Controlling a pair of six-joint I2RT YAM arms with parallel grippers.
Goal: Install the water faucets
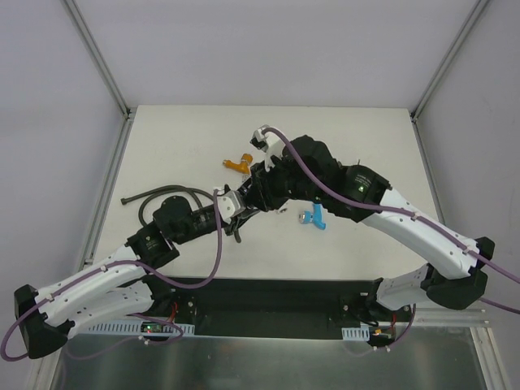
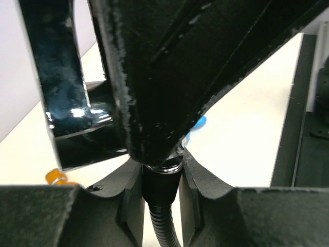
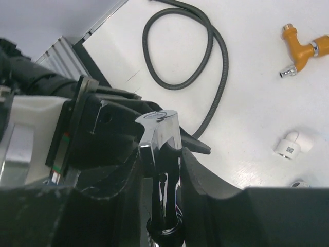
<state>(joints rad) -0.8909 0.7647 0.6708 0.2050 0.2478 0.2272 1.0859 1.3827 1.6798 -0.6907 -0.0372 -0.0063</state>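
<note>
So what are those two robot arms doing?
The left arm has its jaws shut on the end of the dark flexible hose. The right arm has its jaws gripping the chrome faucet, held against that hose end, as if to join them. The orange faucet and blue faucet lie on the table.

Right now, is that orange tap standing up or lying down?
Lying down. The orange tap lies flat on the white table, nothing holding it.
</note>
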